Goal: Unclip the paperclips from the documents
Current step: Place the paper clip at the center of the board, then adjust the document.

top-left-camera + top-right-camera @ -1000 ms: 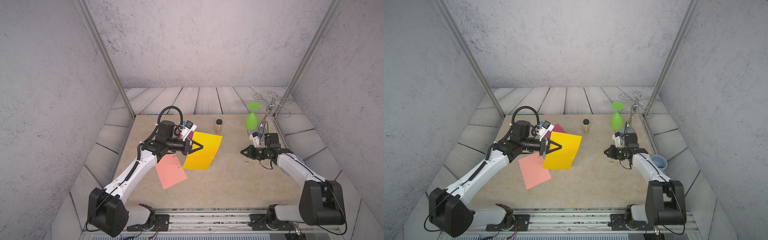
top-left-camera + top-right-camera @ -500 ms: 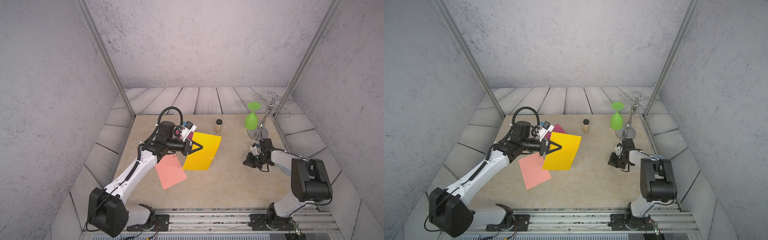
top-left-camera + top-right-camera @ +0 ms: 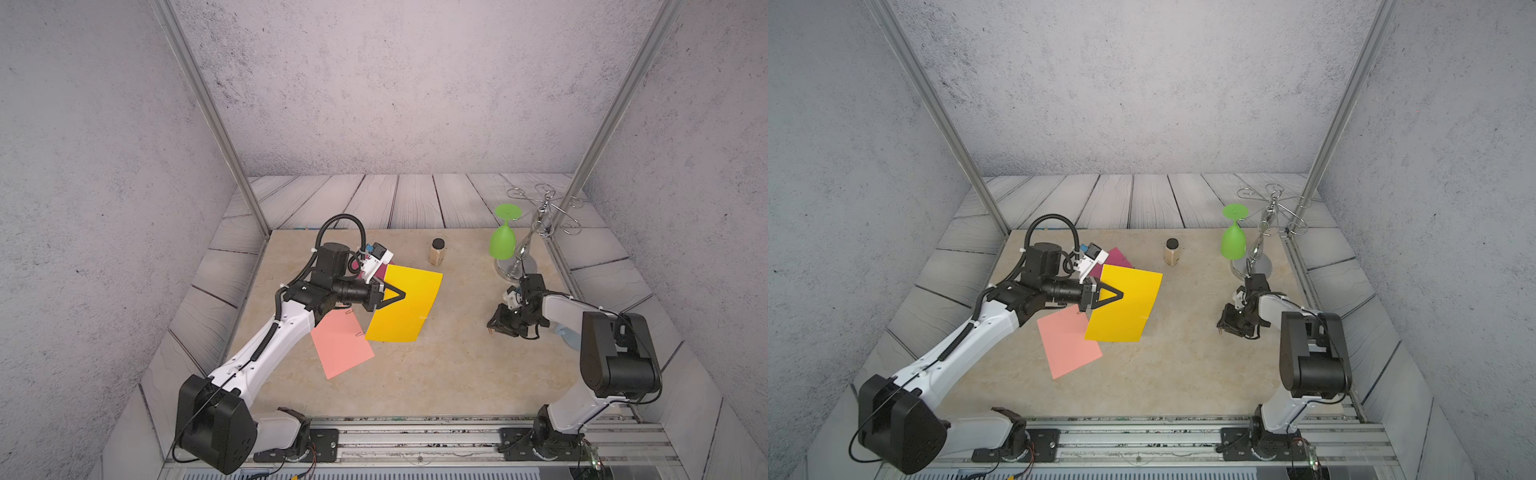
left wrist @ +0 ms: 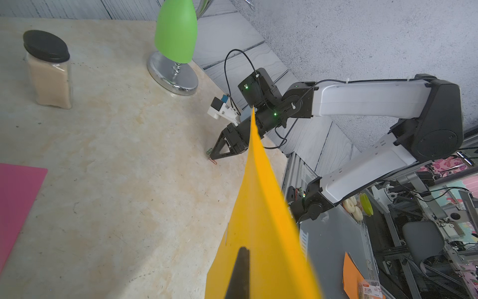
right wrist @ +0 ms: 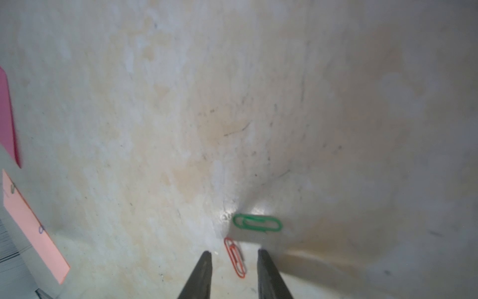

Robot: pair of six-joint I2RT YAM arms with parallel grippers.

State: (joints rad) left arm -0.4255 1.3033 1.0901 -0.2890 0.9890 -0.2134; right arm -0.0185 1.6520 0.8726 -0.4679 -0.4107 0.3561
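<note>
My left gripper (image 3: pixel 402 296) is shut on the left edge of the yellow document (image 3: pixel 405 307), holding it tilted up off the table; one finger (image 4: pixel 239 274) lies across the sheet. A silver paperclip (image 3: pixel 422 318) sits on its right edge. The salmon document (image 3: pixel 343 345) lies flat with two clips on its edge (image 3: pixel 359 333). The magenta document (image 3: pixel 1115 257) lies behind, mostly covered. My right gripper (image 5: pixel 234 255) points down at the table, open, with a red paperclip (image 5: pixel 235 257) lying loose between its fingers. A green paperclip (image 5: pixel 257 222) lies just beyond.
A black-lidded jar (image 3: pixel 437 252) stands at the back middle. At the back right, a green glass (image 3: pixel 503 241) hangs upside down on a chrome stand (image 3: pixel 524 253), close behind the right arm. A pale blue object (image 3: pixel 567 334) lies beside that arm.
The right arm has folded back and tipped its gripper down to the table, and its jaws have opened. The left arm and the yellow sheet have not moved.
</note>
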